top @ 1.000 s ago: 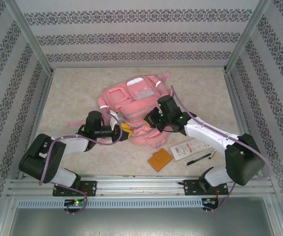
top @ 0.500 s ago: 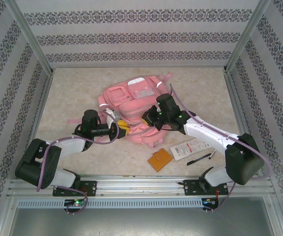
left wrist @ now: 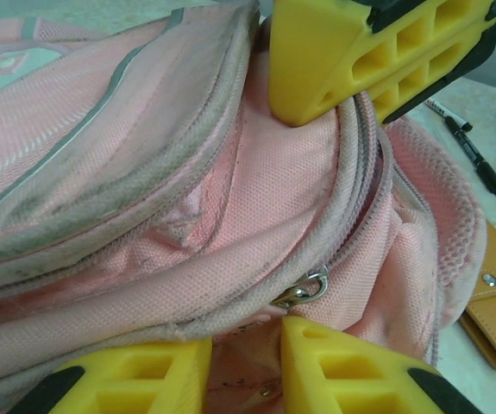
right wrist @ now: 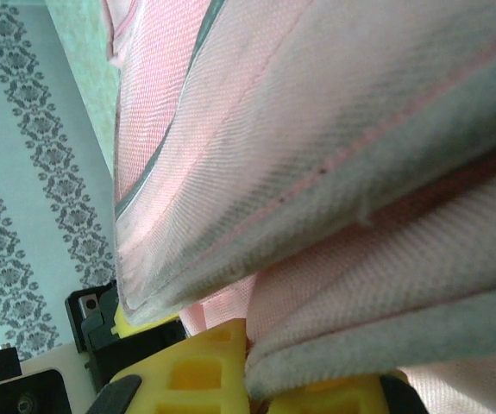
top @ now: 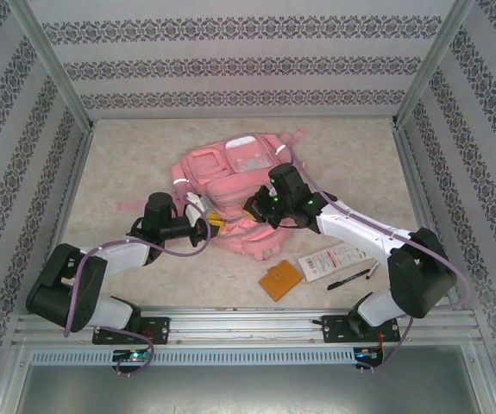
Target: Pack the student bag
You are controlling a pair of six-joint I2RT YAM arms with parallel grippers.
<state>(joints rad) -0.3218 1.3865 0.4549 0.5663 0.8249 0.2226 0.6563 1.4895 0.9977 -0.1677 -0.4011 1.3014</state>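
**Right claw clenched on the pink bag's near edge**

The left claw (left wrist: 248, 341) has its yellow fingers almost together, with a fold of pink cloth visible beyond the narrow gap. The fingers' lower parts are cut off by the frame. A metal zip pull (left wrist: 304, 289) sits just above them on a curved zip track. The right claw (right wrist: 260, 366) pinches a thick grey-edged seam. Its fingers are cropped at the bottom, and the cloth is so close to the lens that it blurs.

From above, the left claw (top: 211, 224) and right claw (top: 252, 210) meet at the near side of the student bag (top: 230, 168), their tips largely hidden by the wrists.

The bag lies flat at mid-table, with clear window pockets and white strips facing up. Its weave is grubby along the piping (left wrist: 144, 181).

A tan wallet (top: 280, 280), a white packet (top: 334, 259) and a black pen (top: 348, 279) lie on the table (top: 127, 164) near the bag.
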